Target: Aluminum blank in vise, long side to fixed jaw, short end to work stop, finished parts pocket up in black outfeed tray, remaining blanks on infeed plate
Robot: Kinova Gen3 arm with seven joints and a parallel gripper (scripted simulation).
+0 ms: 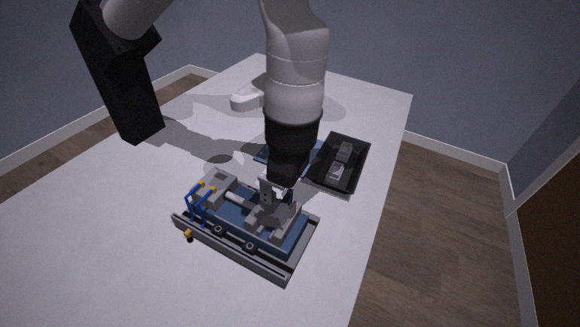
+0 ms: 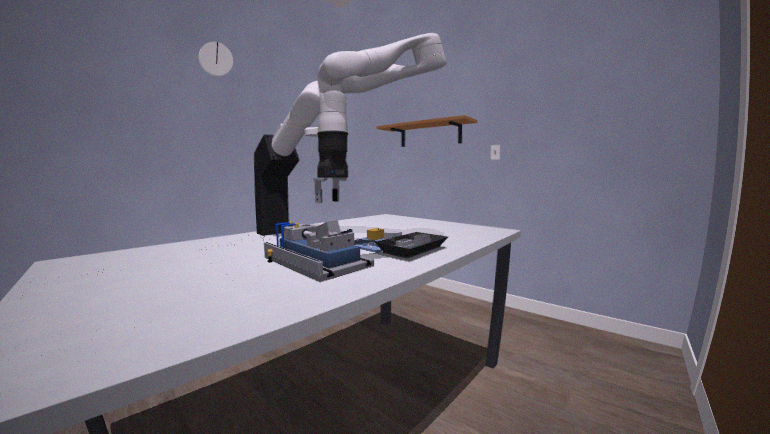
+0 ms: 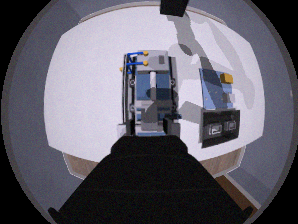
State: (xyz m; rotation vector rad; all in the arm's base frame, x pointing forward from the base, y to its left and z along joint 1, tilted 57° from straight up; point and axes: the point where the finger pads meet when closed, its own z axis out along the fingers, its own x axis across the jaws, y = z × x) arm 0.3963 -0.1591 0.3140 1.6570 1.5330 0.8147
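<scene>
Surface: white rectangular table [image 2: 161,301] under the two-finger pincer [image 2: 326,195].
Room: blue-grey walls, wood floor.
Pincer: fingers spread, empty.
Hidden: blue pinned infeed plate [image 1: 260,154] mostly behind the pincer.
</scene>
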